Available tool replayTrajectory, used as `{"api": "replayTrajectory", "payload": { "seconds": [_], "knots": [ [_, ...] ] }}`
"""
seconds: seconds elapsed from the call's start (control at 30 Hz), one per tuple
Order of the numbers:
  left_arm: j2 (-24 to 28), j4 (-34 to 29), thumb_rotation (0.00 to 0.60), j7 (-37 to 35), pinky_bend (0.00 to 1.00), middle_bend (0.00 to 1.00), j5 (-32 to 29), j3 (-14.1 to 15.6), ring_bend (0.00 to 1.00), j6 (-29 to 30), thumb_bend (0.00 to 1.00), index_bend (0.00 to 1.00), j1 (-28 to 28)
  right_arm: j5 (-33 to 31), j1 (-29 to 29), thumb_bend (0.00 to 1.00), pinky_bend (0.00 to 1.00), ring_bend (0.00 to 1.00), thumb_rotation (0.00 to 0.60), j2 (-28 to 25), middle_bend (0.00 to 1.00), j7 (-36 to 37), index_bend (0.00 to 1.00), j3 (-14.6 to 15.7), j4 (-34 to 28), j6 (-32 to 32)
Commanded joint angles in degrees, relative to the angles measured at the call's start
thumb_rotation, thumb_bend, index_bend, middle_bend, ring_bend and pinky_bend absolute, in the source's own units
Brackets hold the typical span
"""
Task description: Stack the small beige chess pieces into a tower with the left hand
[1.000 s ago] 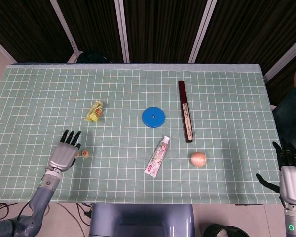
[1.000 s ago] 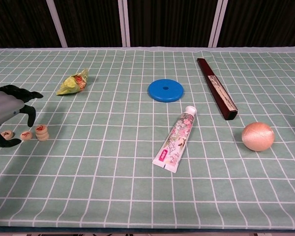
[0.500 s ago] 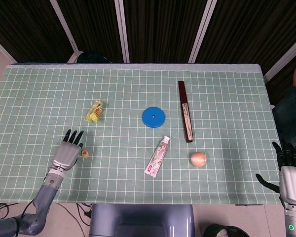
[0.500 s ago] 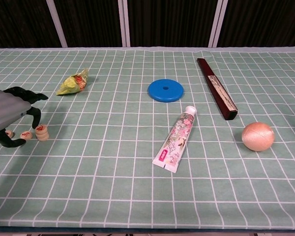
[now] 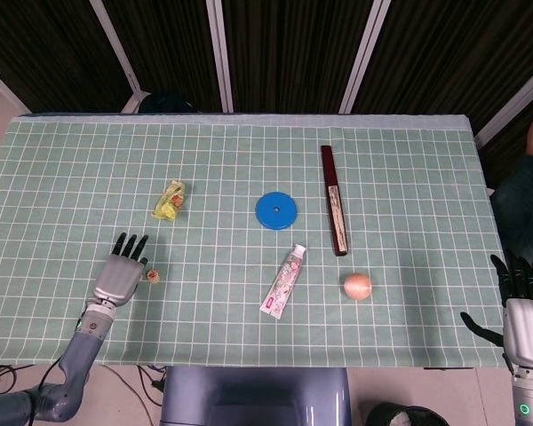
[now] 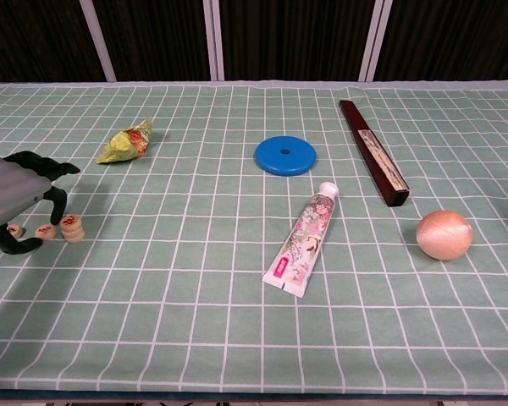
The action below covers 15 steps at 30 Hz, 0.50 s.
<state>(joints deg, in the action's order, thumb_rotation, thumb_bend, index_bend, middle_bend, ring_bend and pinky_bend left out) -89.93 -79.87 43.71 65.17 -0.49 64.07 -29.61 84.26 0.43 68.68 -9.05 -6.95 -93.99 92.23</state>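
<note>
- Left hand [image 6: 13, 196]: sat at the table's near left, palm down, dark fingers [image 6: 57, 200] curled over the beige chess pieces [image 6: 44, 230]. Whether any finger gripped or merely touched a piece could not be told from either view.
- Beige chess pieces: small flat discs with red marks on top, lying in a short row running left to right beneath and just beside the fingertips. The rightmost, a stack [image 6: 72, 227] of three discs, stood upright and apart from the fingers in the chest view; only this end [image 5: 152, 276] showed in the head view, the rest hidden by the hand.
- Yellow-green wrapper [image 6: 127, 141]: lay crumpled farther back on the green gridded cloth [image 6: 195, 279], well apart from the hand.
- Blue disc [image 6: 284, 156]: rested flat near the table's middle, a small hole at its centre.
- Toothpaste tube [image 6: 303, 239]: lay in front of the disc, long axis diagonal, cap end pointing away and to the right.
- Dark folded fan [image 6: 373, 151]: lay right of the disc, long axis running front to back.
- Peach-coloured ball [image 6: 444, 234]: sat in front of the fan, near the tube.
- Right hand [image 5: 522, 312]: seen only in the head view, at the table's near right edge, fingers spread and holding nothing.
</note>
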Motion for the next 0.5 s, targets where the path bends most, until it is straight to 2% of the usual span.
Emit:
{"api": "replayTrajectory", "payload": {
  "seconds": [0.03,0.5],
  "knots": [
    [-0.08,0.13,0.6,0.1,0.0,0.0,-0.07,0.0,0.0,-0.05,0.31,0.47,0.04,0.0,0.0,0.23,0.0,0.0,0.6,0.0,0.01,-0.02,0.08,0.0,0.03,0.0],
    [-0.4,0.53,0.6,0.88,0.0,0.0,-0.25,-0.02,0.0,-0.37,0.31,0.49,0.05,-0.06,0.0,0.23,0.0,0.0,0.6,-0.04,0.01,0.09,0.08,-0.03,-0.01,-0.04]
  ]
}}
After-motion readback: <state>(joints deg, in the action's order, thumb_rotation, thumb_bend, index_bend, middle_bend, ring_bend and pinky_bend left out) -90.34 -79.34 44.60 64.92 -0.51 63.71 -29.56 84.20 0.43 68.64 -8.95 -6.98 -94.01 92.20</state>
